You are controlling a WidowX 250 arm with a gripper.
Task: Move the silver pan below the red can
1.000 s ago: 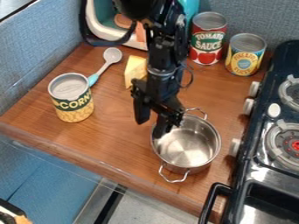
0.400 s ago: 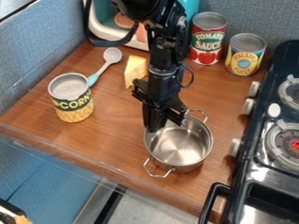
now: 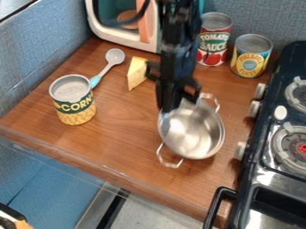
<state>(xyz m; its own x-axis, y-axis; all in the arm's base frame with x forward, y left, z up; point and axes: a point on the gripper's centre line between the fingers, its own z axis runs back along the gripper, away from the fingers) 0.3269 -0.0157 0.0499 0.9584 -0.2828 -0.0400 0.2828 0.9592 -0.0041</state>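
Note:
My gripper [image 3: 174, 103] is at the upper-left rim of the silver pan [image 3: 194, 134], shut on that rim. The pan appears tilted, its inside facing the camera, with one handle at its upper right and the other at its lower left. Whether its base touches the counter, I cannot tell. Farther back stands the red can [image 3: 213, 41], upright near the back wall, up and slightly right of the pan and partly behind the arm.
A yellow can [image 3: 251, 57] stands right of the red one. Cheese [image 3: 137, 73], a spoon [image 3: 111, 61] and a corn can [image 3: 73, 100] lie or stand to the left. The stove [image 3: 269, 147] borders the right side; a white toy appliance [image 3: 128, 38] is behind.
The pan shifted slightly left, then moved up and right toward the back together with my gripper, and its tilt changed. The cans, cheese and spoon kept their places.

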